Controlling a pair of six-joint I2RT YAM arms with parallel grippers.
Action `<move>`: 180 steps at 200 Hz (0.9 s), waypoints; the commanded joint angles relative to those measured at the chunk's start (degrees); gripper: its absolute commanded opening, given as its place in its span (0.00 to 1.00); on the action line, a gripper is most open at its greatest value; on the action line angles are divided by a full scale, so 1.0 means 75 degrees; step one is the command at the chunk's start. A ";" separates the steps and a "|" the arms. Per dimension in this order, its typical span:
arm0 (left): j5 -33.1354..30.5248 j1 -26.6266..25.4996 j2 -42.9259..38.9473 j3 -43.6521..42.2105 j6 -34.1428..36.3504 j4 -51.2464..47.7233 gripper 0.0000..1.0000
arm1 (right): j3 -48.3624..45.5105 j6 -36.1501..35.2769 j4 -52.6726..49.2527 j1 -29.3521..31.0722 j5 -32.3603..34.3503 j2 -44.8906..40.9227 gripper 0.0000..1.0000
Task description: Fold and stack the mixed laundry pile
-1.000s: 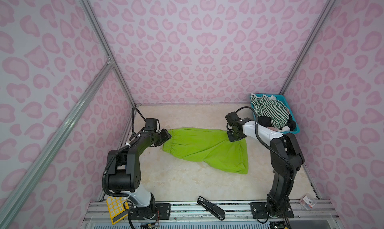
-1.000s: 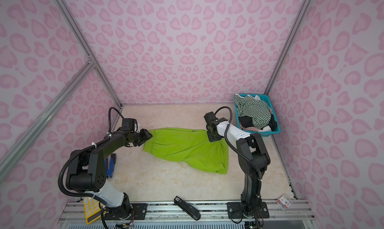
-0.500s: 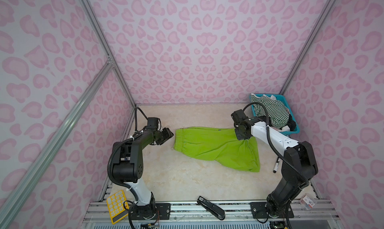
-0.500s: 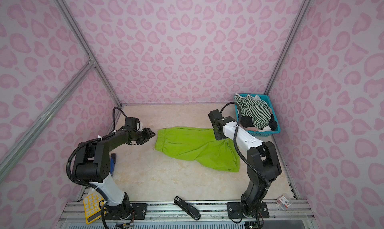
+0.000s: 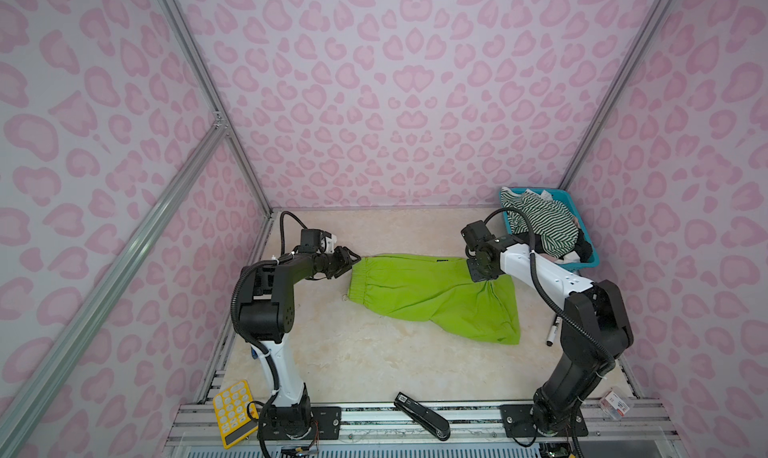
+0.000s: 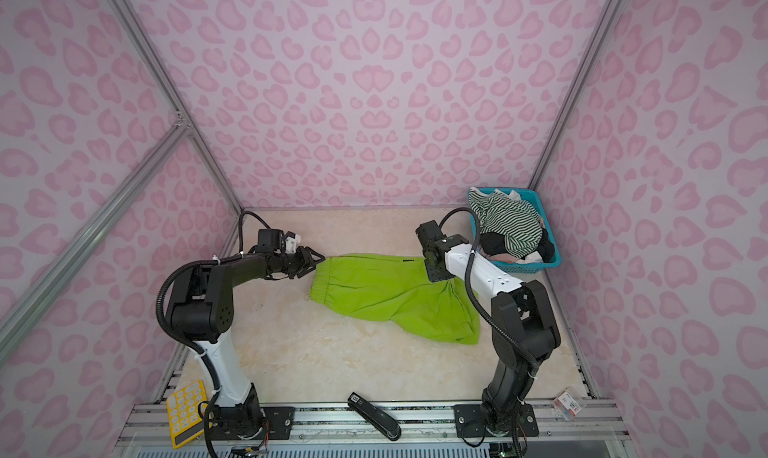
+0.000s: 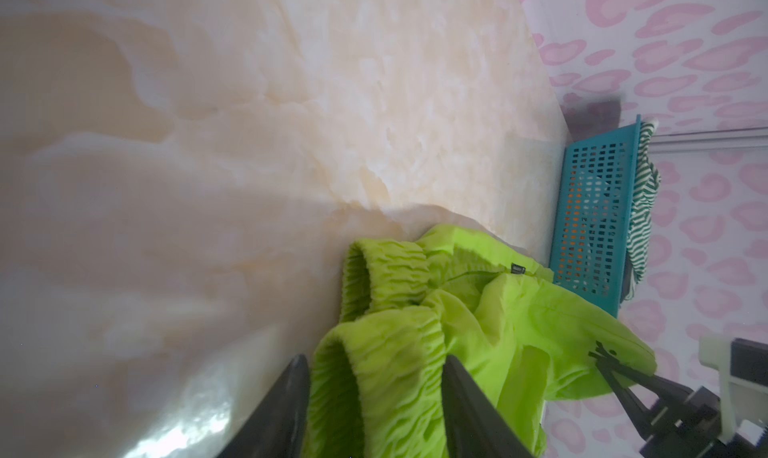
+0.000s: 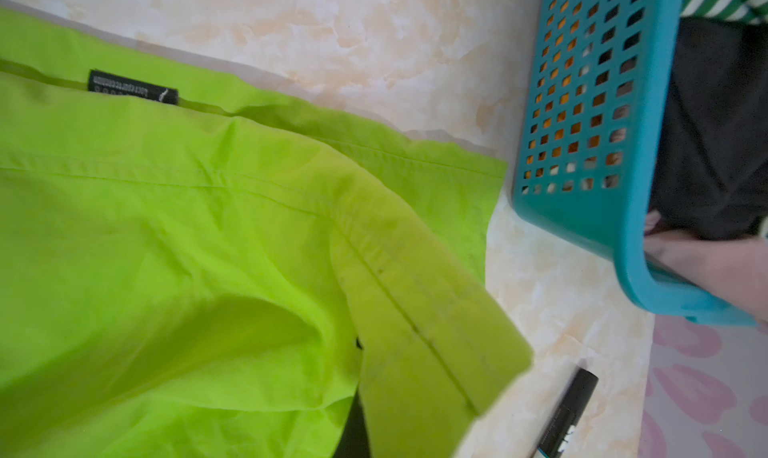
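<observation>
Shorts (image 5: 432, 294) rightward — right claw (image 5: 485, 278) half-hidden

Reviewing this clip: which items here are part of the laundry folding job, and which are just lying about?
Job: green shorts on the table; striped top, black garment and pink cloth in the blue basket.
Lying about: yellow calculator, stapler, marker, small box.
</observation>
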 commanded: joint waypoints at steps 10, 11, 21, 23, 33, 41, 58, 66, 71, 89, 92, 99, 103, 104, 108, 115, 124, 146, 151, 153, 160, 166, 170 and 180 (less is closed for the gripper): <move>0.0715 -0.0084 -0.0241 -0.0078 0.0030 0.0260 0.28 | -0.0112 -0.0036 0.0178 -0.0031 -0.0114 0.0014 0.00; 0.0709 -0.0079 -0.0260 -0.0087 0.0022 0.0262 0.27 | -0.0116 -0.0043 0.0184 -0.0036 -0.0114 0.0018 0.00; 0.0696 -0.0062 -0.0467 -0.0172 -0.0019 0.0275 0.16 | -0.0143 -0.0114 0.0230 -0.0027 -0.0097 -0.0035 0.00; 0.0684 -0.0071 -0.0508 -0.0194 -0.0020 0.0275 0.14 | -0.0146 -0.0124 0.0242 -0.0035 -0.0093 -0.0056 0.00; 0.0606 -0.0068 -0.0725 -0.0287 -0.0032 0.0257 0.05 | -0.0207 -0.0205 0.0317 -0.0033 -0.0043 -0.0170 0.00; 0.0484 -0.0056 -0.0928 -0.0357 -0.0032 0.0200 0.03 | -0.0249 -0.0290 0.0382 -0.0032 -0.0011 -0.0268 0.00; 0.0261 -0.0025 -0.1409 -0.0577 -0.0038 0.0079 0.03 | -0.0284 -0.0436 0.0446 -0.0052 -0.0021 -0.0415 0.00; 0.0160 -0.0012 -0.1642 -0.0720 -0.0044 0.0065 0.03 | -0.0279 -0.0482 0.0437 -0.0057 -0.0049 -0.0435 0.00; 0.0087 -0.0004 -0.1778 -0.0826 -0.0044 0.0042 0.03 | -0.0269 -0.0493 0.0437 -0.0062 -0.0081 -0.0430 0.00; -0.0188 0.0028 -0.2257 -0.1125 0.0052 -0.0159 0.03 | -0.0223 -0.0535 0.0402 -0.0074 -0.0194 -0.0365 0.00; -0.0236 0.0031 -0.2331 -0.1164 0.0069 -0.0211 0.03 | -0.0225 -0.0529 0.0412 -0.0071 -0.0231 -0.0354 0.00; -0.0376 0.0050 -0.2523 -0.1281 0.0112 -0.0355 0.03 | -0.0222 -0.0514 0.0444 -0.0063 -0.0334 -0.0318 0.00; -0.0464 0.0062 -0.2632 -0.1348 0.0136 -0.0435 0.03 | -0.0206 -0.0502 0.0470 -0.0060 -0.0403 -0.0290 0.00; -0.0472 0.0065 -0.2669 -0.1366 0.0140 -0.0455 0.03 | -0.0204 -0.0498 0.0477 -0.0063 -0.0435 -0.0286 0.00; -0.0573 0.0081 -0.2806 -0.1442 0.0154 -0.0520 0.03 | -0.0199 -0.0489 0.0509 -0.0058 -0.0523 -0.0272 0.00; -0.0785 0.0101 -0.3058 -0.1593 0.0178 -0.0671 0.03 | -0.0167 -0.0485 0.0561 -0.0037 -0.0689 -0.0212 0.00; -0.1173 0.0127 -0.3419 -0.1755 0.0175 -0.0945 0.03 | -0.0107 -0.0505 0.0588 0.0039 -0.0866 -0.0124 0.00; -0.2250 0.0166 -0.4417 -0.2096 0.0142 -0.1937 0.03 | 0.0206 -0.0653 0.0572 0.0364 -0.0935 0.0142 0.00; -0.2460 0.0172 -0.4696 -0.2174 0.0138 -0.2174 0.03 | 0.0311 -0.0690 0.0540 0.0454 -0.0935 0.0232 0.00; -0.2566 0.0178 -0.4806 -0.2206 0.0127 -0.2244 0.03 | 0.0333 -0.0699 0.0527 0.0490 -0.0943 0.0265 0.00; -0.2920 0.0173 -0.5171 -0.2321 0.0061 -0.2556 0.03 | 0.0459 -0.0762 0.0502 0.0610 -0.0967 0.0367 0.00; -0.3191 0.0173 -0.5535 -0.2408 -0.0052 -0.2812 0.03 | 0.0550 -0.0787 0.0485 0.0720 -0.0980 0.0451 0.00; -0.3340 0.0174 -0.5754 -0.2470 -0.0119 -0.2994 0.03 | 0.0617 -0.0813 0.0464 0.0797 -0.0992 0.0498 0.00; -0.3499 0.0173 -0.6286 -0.2622 -0.0235 -0.3353 0.03 | 0.0738 -0.0877 0.0460 0.0997 -0.1055 0.0578 0.00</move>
